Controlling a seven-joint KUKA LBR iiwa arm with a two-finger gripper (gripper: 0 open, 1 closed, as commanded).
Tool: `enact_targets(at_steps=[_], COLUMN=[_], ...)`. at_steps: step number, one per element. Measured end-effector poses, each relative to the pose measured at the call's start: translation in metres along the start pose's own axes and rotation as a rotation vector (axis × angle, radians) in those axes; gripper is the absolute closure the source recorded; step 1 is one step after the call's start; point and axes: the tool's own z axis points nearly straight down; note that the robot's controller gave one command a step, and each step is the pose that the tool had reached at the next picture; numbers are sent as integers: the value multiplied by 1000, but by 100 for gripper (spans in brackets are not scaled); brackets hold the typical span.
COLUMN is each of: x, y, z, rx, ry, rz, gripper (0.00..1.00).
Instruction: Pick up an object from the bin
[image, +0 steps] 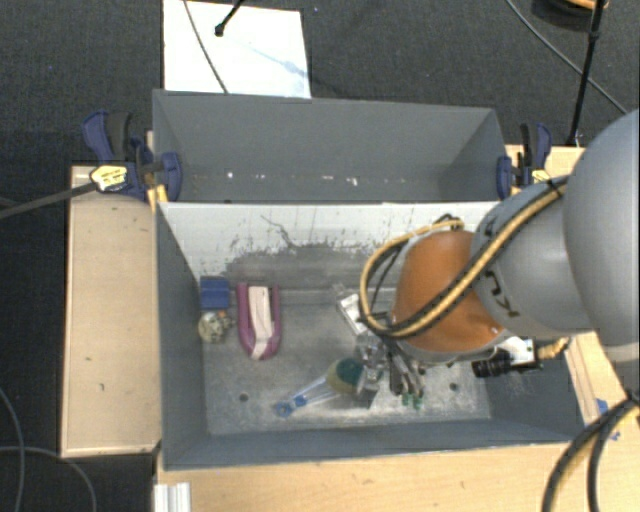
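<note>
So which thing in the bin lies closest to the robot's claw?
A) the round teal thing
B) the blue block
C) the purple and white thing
A: the round teal thing lies right beside the gripper, while the blue block and the purple and white thing lie far over to the left.

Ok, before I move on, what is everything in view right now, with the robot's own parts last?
bin: one, grey metal, centre of view
block: one, blue, left of floor near the back wall
ball: one, pale speckled, just in front of the block
oblong thing: one, purple and white, right of block and ball
thin stick: one, pale blue, slanted at front of floor
round thing: one, teal, at the stick's right end
gripper: one, dark, low beside the round thing
wrist cover: one, orange
cables: yellow and black, looped round the cover
arm: one, grey, from the right
</note>
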Motion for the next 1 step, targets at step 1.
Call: enact_targets(at_steps=[1], x=[-28], y=[8], z=[-217], rx=[-2], ry=[7], rz=[-86], gripper=[100])
